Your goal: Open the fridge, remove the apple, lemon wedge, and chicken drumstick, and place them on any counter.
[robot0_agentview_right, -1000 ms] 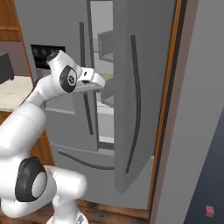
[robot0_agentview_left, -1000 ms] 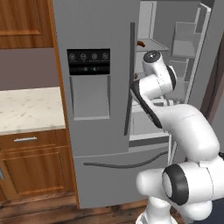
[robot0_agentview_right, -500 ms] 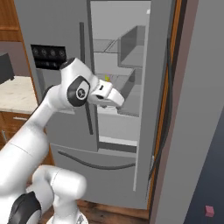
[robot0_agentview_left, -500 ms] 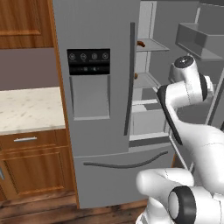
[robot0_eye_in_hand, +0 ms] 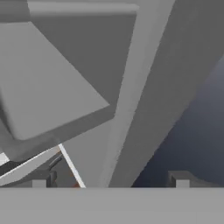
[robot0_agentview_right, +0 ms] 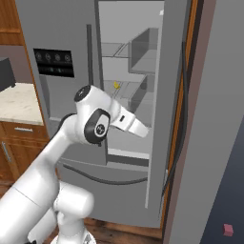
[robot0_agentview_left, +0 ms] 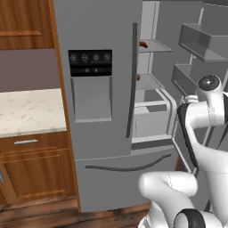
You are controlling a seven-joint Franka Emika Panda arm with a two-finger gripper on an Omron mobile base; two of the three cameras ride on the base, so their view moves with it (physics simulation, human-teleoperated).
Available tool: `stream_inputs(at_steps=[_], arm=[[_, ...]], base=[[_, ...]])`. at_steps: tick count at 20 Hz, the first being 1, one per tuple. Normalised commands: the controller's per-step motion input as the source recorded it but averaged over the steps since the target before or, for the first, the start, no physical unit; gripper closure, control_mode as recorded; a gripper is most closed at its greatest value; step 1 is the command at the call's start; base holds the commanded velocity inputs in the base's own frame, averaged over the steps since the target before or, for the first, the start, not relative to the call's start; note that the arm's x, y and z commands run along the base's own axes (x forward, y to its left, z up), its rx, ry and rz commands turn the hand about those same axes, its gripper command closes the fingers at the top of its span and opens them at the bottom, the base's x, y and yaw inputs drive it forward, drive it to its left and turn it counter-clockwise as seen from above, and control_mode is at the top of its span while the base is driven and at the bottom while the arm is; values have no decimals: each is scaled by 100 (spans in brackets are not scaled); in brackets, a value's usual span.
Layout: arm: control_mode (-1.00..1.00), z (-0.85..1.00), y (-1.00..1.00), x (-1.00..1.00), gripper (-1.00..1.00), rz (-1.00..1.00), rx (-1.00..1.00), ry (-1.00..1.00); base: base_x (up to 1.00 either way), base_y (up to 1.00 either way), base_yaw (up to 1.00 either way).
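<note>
A speckled cream counter over wooden cabinets lies left of the grey fridge, whose left door with the black dispenser panel is shut. Its right door stands swung open, baring shelves; a brown drumstick end and a yellow lemon wedge sit inside. The gripper is spread wide, holding nothing, close against the door's inner bins.

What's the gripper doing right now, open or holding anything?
Gripper: open, jaws wide apart and holding nothing, pointed at the inside of the open fridge door.
</note>
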Motion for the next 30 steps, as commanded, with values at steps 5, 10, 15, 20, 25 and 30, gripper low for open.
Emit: stream_inputs(at_steps=[5,10,15,20,25,30], arm=[[-100,19,82,-82,-100,-12,3,-5],[-100,52,100,-79,-100,-5,1,-1],[-100,50,79,-17,-100,2,13,0],[-100,3,49,43,-100,28,16,1],[-100,0,33,48,-100,41,10,4],[-100,-5,1,11,-100,9,0,7]], base=[[0,0,0],[0,0,0],[0,0,0],[0,0,0],[0,0,0],[0,0,0]])
